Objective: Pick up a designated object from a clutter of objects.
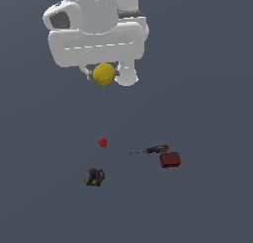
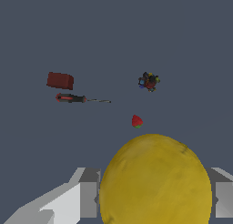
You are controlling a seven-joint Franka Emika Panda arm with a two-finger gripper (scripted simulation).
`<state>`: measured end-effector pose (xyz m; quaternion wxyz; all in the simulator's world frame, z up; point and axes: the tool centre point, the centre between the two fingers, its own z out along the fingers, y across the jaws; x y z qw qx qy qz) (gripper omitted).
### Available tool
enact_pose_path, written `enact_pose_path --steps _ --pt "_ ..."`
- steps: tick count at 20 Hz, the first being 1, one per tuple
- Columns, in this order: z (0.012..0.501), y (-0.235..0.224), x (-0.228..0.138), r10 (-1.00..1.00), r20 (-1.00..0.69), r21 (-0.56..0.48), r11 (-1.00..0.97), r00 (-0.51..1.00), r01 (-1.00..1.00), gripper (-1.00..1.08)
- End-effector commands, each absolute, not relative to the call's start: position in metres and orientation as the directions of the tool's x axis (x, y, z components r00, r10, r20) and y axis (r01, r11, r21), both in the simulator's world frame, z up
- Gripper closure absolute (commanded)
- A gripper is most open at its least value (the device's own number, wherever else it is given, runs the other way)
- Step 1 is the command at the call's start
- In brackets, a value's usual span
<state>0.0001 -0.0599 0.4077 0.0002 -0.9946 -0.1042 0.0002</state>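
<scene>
Your white two-fingered gripper [image 1: 104, 75] is clamped on the smooth, plain yellow ball [image 1: 104, 74], which hangs high above the dark grey floor [image 1: 207, 202], well clear of everything left on it. In the wrist view the yellow ball [image 2: 154, 182] fills the space between the two pale fingers [image 2: 88, 198], pressed in at its widest girth from both sides, so the hold looks centred (the far finger shows only as a sliver at the frame's edge). Judge the ball as light and firm, with a skin that offers little friction: a round, slick thing like this can roll or squirt out if the squeeze sits off the middle, so keep the pads on the equator and avoid jerky moves. Nothing about it looks fragile. Moving outward, the small red strawberry-like fruit [image 1: 103, 142] lies on the floor below, roughly mid-floor. Beyond it, towards the exterior view's right, rests the red-handled screwdriver [image 1: 150, 150] with its thin dark shaft pointing towards the fruit, and just beside its handle the dark red box [image 1: 170, 160]; whether they touch is too fine to tell. Nearer the lower edge of the exterior view sits the small multicoloured dark lump [image 1: 94, 177], apart from the rest. The pick itself looks essentially done.
</scene>
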Motion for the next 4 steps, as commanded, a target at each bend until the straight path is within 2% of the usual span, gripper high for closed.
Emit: enact_pose_path --steps 1,4 --pt "0.4121 -0.0609 0.0021 0.207 0.0 0.0 -0.978 0.978 0.207 1.08" --pt "0.4136 -0.0613 0.0028 0.207 0.0 0.0 -0.978 0.978 0.207 1.08"
